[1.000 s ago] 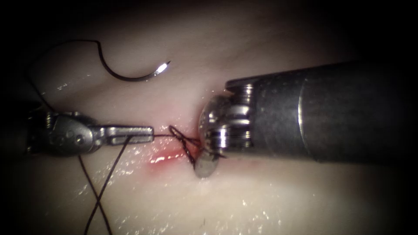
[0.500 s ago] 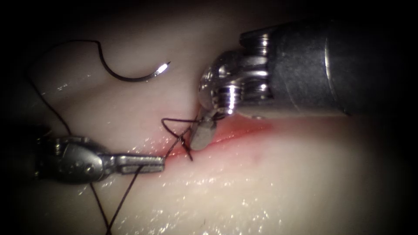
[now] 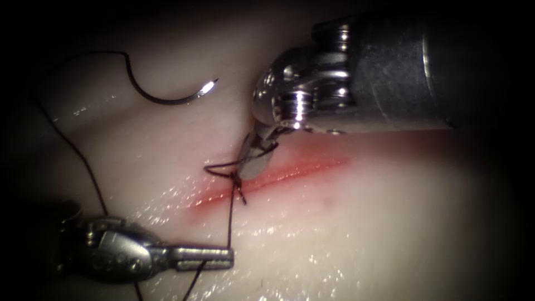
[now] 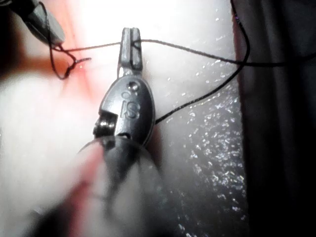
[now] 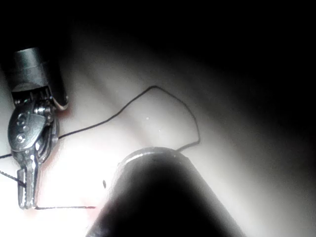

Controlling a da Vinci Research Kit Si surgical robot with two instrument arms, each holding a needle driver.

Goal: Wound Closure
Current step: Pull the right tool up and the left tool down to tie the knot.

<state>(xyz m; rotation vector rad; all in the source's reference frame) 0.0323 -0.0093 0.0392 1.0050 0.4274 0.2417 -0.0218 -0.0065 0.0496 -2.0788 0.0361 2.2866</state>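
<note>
**Both tools on the thread at the knot, needle lying free**

The left tool (image 3: 225, 258) has its jaws closed on the thread (image 3: 231, 217) toward the tissue's near edge; the strand runs straight from those jaws to a knot (image 3: 238, 181) at the cut (image 3: 278, 173). The left wrist view shows the same clamp from close by (image 4: 131, 37), with the thread (image 4: 197, 49) crossing the jaws and trailing off over the glistening tissue (image 4: 197, 148). The right tool (image 3: 253, 159) comes down onto the cut, its jaws nearly closed on a loop of thread beside the knot. In the right wrist view the left tool (image 5: 27, 200) appears with a strand (image 5: 64, 208) leaving its tip.

The needle (image 3: 167, 95) lies loose on the tissue (image 3: 362, 223) toward its far left corner, left of the cut, held by neither tool and not in the tissue. Red fluid (image 3: 301, 164) lines the cut.
</note>
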